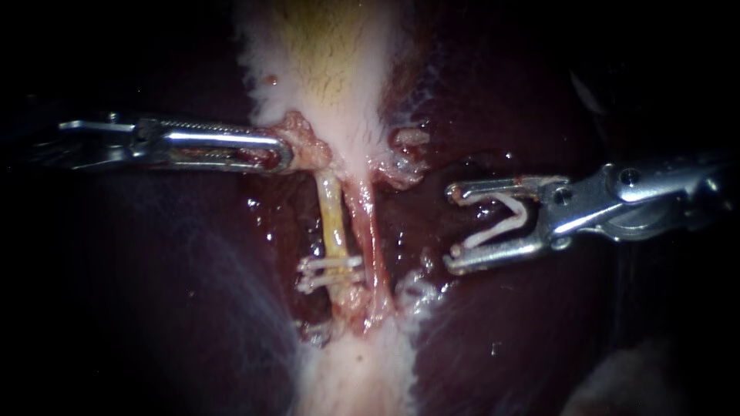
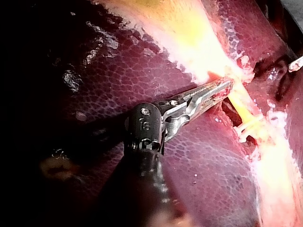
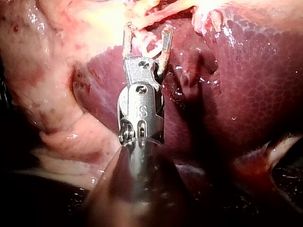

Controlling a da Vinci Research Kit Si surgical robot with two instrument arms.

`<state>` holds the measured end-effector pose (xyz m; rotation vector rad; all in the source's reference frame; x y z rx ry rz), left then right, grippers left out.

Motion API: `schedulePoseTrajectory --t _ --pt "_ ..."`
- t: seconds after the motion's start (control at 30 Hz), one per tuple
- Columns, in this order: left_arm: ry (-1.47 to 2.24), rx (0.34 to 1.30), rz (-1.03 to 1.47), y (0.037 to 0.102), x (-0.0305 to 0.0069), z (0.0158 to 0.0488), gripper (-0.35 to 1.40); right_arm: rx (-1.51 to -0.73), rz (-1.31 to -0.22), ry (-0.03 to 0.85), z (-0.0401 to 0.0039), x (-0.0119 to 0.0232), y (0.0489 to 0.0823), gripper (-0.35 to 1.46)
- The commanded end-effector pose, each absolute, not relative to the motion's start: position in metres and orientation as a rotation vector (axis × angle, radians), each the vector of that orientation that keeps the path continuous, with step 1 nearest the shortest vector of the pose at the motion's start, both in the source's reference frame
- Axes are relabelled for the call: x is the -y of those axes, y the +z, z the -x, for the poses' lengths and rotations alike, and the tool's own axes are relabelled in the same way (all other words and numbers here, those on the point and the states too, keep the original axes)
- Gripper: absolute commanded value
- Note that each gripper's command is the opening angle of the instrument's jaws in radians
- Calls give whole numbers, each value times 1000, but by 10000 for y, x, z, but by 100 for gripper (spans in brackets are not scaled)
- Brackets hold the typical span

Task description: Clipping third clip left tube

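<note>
The right claw [image 1: 451, 229], at the tip of my right instrument, is spread wide and holds a white clip [image 1: 497, 231] between its two sides. The clip is bent like a V. This claw hangs over the dark red liver [image 1: 154, 293] and touches no tube. In the right wrist view it points toward the tubes.

The left claw [image 1: 285, 152], at the tip of my left instrument, is clamped on a lump of pink tissue [image 1: 308, 146]. The lump is at the narrow end of the pale gallbladder [image 1: 331, 62].

The left tube [image 1: 333, 219] is yellow. It runs down from that lump and lies between the two claws, close under the left one and well apart from the right one. Two small clips [image 1: 331, 266] sit across its low end, one just beside the other. The right tube [image 1: 370, 231] is red and lies just beside the yellow one.
</note>
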<state>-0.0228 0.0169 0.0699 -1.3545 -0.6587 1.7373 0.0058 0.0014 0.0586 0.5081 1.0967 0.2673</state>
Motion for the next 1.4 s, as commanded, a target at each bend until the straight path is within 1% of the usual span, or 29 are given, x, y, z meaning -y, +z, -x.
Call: schedulePoseTrajectory --t 0.03,0.2,0.5,0.63,0.77,0.87,1.0,1.1,1.17,1.3,1.4 --pt "1738 659 1354 698 -169 227 -35 -1097 -508 268 -58 -14 587 50" --pt "1735 678 1355 683 -176 210 -35 -1097 -508 268 -58 -14 587 50" --pt "1692 654 1355 635 -192 161 -35 -1097 -508 268 -58 -14 587 50" --pt "1685 638 1369 618 -200 149 -35 -1096 -508 268 -59 -14 587 50" --pt "1687 629 1377 607 -200 149 -35 -1096 -507 270 -63 -13 586 50" --pt "1686 623 1375 604 -195 153 -35 -1094 -503 275 -74 -12 585 50" --pt "1688 622 1377 605 -191 159 -35 -1084 -531 320 -100 -10 586 50" --pt "1690 624 1380 607 -188 162 -35 -1072 -585 360 -122 -8 589 50" --pt "1691 625 1381 608 -186 164 -35 -1077 -618 347 -138 -7 592 50" --pt "1693 630 1385 610 -183 169 -35 -1073 -643 358 -166 -4 600 50" --pt "1694 632 1386 611 -182 171 -35 -1074 -653 349 -184 0 606 50"
